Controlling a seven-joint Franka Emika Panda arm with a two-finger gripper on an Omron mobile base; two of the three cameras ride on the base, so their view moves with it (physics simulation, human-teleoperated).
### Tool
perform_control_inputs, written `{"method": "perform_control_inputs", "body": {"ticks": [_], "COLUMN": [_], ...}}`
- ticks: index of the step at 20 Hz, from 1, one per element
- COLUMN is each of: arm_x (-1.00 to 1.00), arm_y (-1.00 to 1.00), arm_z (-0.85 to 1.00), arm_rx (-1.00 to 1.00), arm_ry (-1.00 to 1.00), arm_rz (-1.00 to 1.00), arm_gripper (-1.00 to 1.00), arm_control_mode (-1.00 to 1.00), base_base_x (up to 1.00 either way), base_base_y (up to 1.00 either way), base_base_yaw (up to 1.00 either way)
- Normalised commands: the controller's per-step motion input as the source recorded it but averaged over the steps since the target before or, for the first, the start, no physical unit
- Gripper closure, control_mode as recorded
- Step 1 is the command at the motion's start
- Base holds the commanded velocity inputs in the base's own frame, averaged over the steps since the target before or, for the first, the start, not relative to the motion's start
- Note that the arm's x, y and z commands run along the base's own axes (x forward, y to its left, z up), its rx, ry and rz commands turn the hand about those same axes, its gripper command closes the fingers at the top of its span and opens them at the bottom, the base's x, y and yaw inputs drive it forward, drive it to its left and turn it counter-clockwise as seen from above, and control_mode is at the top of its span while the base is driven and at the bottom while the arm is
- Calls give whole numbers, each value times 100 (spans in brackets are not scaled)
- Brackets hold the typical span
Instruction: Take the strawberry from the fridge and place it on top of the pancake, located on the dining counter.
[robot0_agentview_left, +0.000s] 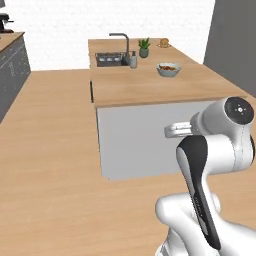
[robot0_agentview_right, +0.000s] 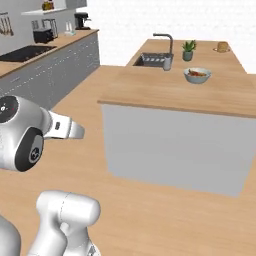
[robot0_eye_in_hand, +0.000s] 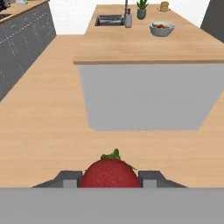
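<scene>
Kitchen with dining counter (robot0_eye_in_hand: 131, 48), grey bowl (robot0_eye_in_hand: 162, 29) holding food, hand (robot0_eye_in_hand: 111, 179) pinching strawberry (robot0_eye_in_hand: 110, 174)

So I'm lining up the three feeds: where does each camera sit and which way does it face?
Left base view: behind the arm's left, facing the dining counter; white arm lower right.
Right base view: behind the arm's right, same island; arm lower left.
Hand view: on the hand, looking along the gripper, shut on the strawberry.
All three share the grey bowl, sink and pancake.
</scene>
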Motion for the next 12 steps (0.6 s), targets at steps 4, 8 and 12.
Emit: {"method": "perform_control_inputs", "body": {"ticks": [4, 8, 12], "arm_x": [0, 0, 0], "arm_y": [0, 0, 0], "arm_z": [0, 0, 0], "arm_rx": [0, 0, 0], "arm_ry": [0, 0, 0], "arm_rz": [0, 0, 0], "arm_gripper": [100, 100, 100], "arm_control_mode": [100, 100, 100], "base_base_x": [48, 51, 59], "base_base_y": [-100, -100, -100], "base_base_yaw": [-20, -16, -15]}}
